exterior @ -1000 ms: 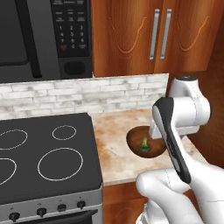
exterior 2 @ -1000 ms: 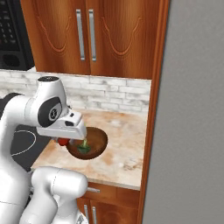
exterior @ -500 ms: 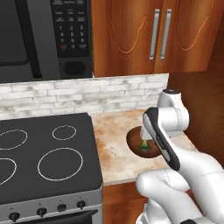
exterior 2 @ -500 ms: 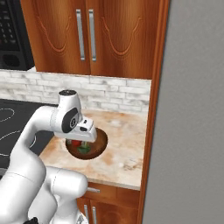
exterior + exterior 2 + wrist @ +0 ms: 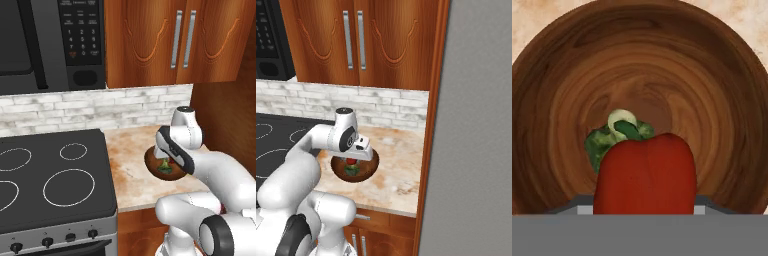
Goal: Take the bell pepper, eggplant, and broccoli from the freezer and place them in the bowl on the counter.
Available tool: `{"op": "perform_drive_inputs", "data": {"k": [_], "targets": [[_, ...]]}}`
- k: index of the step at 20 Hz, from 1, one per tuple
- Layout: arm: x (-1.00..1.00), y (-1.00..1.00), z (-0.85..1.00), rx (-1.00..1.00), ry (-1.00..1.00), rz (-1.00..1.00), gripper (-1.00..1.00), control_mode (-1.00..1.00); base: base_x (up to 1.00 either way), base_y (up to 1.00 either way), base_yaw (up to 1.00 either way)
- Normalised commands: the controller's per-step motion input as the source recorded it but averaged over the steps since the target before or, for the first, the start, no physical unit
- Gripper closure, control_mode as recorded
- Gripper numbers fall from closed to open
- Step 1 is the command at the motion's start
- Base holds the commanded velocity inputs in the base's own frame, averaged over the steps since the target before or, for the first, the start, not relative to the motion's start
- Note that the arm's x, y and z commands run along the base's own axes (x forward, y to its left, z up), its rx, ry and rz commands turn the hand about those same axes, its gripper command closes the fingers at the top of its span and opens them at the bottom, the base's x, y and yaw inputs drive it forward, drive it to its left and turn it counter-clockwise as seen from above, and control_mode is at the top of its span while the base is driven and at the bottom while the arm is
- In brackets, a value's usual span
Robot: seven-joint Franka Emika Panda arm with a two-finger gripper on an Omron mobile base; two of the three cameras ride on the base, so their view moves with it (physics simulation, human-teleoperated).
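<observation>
In the hand view the glossy red rounded bell pepper [image 5: 645,175] sits at lower centre, gripped in the half-closed gripper [image 5: 358,156]. The round dark brown wooden bowl [image 5: 557,75] lies directly beneath it on the beige marbled counter [image 5: 401,170], already holding the dark green bumpy broccoli [image 5: 604,140].

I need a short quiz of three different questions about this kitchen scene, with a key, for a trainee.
1. True or false: the small dark green broccoli lies inside the round dark brown wooden bowl.
2. What does the gripper hold above the bowl? A) glossy red bell pepper B) purple eggplant C) nothing
3. Fill in: the bowl stands on the beige marbled ____.

Key: 1 true; 2 A; 3 counter.
</observation>
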Motion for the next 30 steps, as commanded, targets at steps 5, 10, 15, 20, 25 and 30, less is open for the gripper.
{"op": "perform_drive_inputs", "data": {"k": [5, 10, 15, 20, 25, 30], "targets": [[0.22, -0.08, -0.46, 0.0, 0.0, 0.0, 1.0, -1.0, 0.0, 0.0, 0.0], [0.07, -0.09, -0.35, 0.0, 0.0, 0.0, 1.0, -1.0, 0.0, 0.0, 0.0], [0.0, 0.0, -0.26, 0.0, 0.0, 0.0, -1.0, -1.0, 0.0, 0.0, 0.0], [0.0, 0.0, -0.01, 0.0, 0.0, 0.0, -1.0, -1.0, 0.0, 0.0, 0.0], [-0.08, 0.0, 0.02, 0.0, -0.05, 0.0, -1.0, -1.0, 0.0, 0.0, 0.0], [-0.43, 0.0, 0.39, 0.0, -0.15, 0.0, -1.0, -1.0, 0.0, 0.0, 0.0]]}}
